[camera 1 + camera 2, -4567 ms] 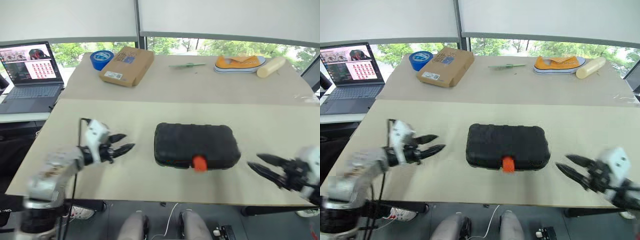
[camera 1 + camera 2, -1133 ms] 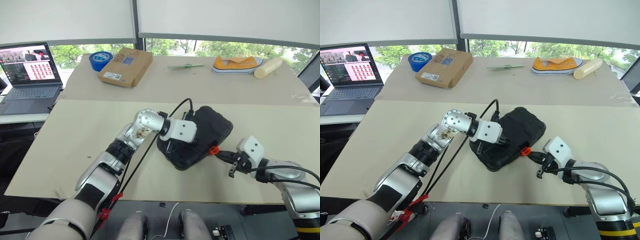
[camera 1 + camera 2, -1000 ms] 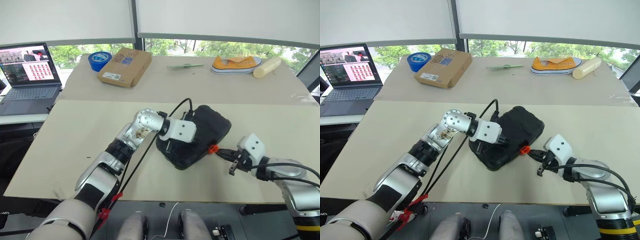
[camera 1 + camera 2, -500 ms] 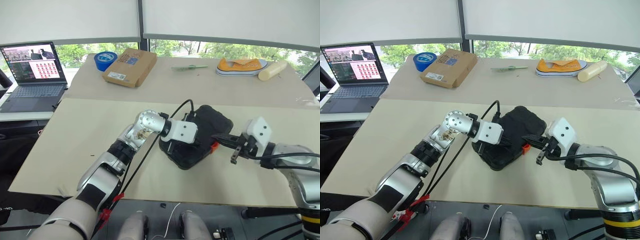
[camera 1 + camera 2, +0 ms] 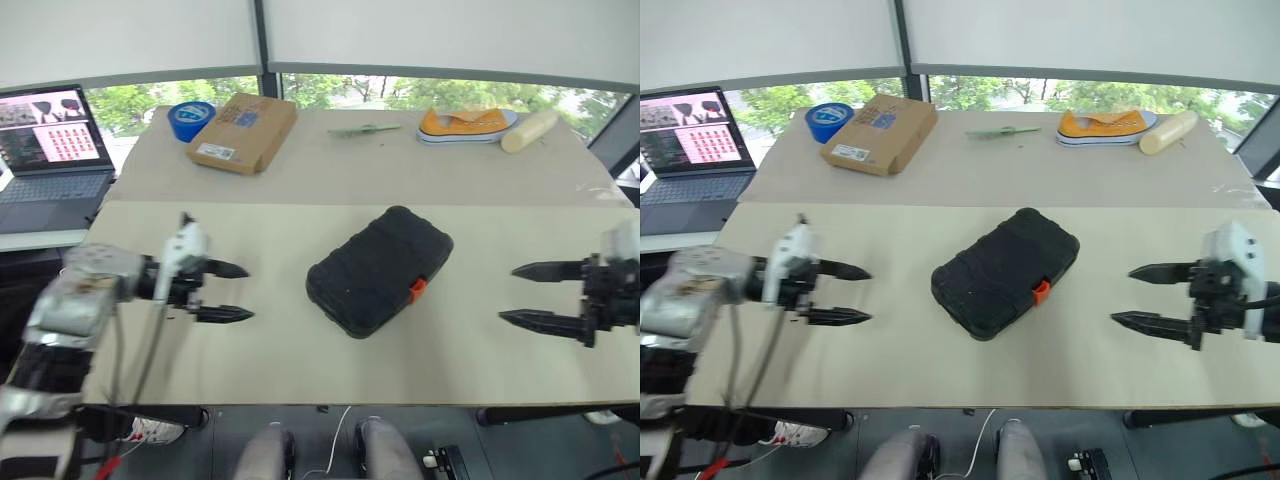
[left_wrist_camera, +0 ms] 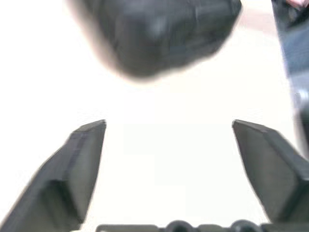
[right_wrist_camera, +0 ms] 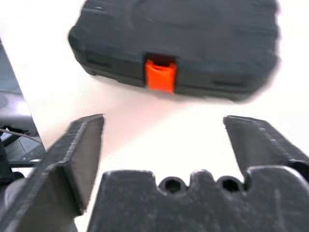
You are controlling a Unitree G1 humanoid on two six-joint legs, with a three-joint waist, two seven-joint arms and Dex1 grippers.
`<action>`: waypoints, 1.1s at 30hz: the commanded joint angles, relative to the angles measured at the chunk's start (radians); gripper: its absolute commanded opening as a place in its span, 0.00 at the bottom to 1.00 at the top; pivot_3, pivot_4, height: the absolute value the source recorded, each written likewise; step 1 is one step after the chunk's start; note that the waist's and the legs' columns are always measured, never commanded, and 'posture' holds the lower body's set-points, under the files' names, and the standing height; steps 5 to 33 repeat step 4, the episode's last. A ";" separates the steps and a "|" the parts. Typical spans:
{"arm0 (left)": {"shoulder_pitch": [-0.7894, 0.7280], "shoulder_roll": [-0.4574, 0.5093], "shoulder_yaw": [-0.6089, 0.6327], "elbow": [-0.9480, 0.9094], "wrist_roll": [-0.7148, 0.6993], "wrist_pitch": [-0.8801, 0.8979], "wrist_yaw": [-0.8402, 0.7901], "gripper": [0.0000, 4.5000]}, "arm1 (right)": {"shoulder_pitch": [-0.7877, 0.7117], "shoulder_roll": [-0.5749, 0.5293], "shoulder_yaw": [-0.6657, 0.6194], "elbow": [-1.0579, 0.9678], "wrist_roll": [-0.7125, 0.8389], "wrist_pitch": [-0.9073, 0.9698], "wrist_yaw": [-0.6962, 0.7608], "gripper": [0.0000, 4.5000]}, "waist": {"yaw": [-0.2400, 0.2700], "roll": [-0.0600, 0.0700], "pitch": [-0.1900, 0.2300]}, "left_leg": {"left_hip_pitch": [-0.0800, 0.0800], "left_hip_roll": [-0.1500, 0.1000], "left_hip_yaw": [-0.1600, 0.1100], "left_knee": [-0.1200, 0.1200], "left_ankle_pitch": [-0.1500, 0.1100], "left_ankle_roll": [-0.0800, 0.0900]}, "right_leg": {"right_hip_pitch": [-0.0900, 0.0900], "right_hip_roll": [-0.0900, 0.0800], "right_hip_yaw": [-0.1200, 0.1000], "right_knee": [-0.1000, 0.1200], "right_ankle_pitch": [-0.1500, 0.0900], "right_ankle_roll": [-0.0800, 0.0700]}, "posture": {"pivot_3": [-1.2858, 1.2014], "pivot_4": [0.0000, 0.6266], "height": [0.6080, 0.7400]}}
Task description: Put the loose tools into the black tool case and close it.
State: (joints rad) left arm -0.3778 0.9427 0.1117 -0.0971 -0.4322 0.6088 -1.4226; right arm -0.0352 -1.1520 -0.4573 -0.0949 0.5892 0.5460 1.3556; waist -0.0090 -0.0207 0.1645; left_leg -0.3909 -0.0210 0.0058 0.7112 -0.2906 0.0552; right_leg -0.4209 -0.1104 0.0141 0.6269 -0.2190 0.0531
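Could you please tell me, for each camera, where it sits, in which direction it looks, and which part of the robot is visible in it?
Left eye view: on the head, looking forward and down at the closed black tool case on the table; left gripper and right gripper, both open.
Right eye view: beside it, same scene, same arms.
Left wrist view: on the left wrist, looking along its open fingers at the case.
Right wrist view: on the right wrist, looking along its open fingers at the case's orange latch.
Shared: all four show the case.

Beige tables (image 5: 300,215) stand before windows (image 5: 330,90) with lowered white blinds (image 5: 420,40).
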 commanded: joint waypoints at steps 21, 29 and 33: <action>0.206 0.029 0.241 -0.161 -0.112 0.091 0.109 0.99 | -0.016 -0.007 -0.052 0.059 0.045 0.021 0.042 1.00 | 0.018 0.001 0.000 | 0.001 -0.002 0.000 0.000 0.000 0.000 | 0.001 -0.003 0.000 0.000 0.000 0.000 | 0.52 0.24 0.96; 0.206 0.029 0.241 -0.161 -0.112 0.091 0.109 0.99 | -0.016 -0.007 -0.052 0.059 0.045 0.021 0.042 1.00 | 0.018 0.001 0.000 | 0.001 -0.002 0.000 0.000 0.000 0.000 | 0.001 -0.003 0.000 0.000 0.000 0.000 | 0.52 0.24 0.96; 0.206 0.029 0.241 -0.161 -0.112 0.091 0.109 0.99 | -0.016 -0.007 -0.052 0.059 0.045 0.021 0.042 1.00 | 0.018 0.001 0.000 | 0.001 -0.002 0.000 0.000 0.000 0.000 | 0.001 -0.003 0.000 0.000 0.000 0.000 | 0.52 0.24 0.96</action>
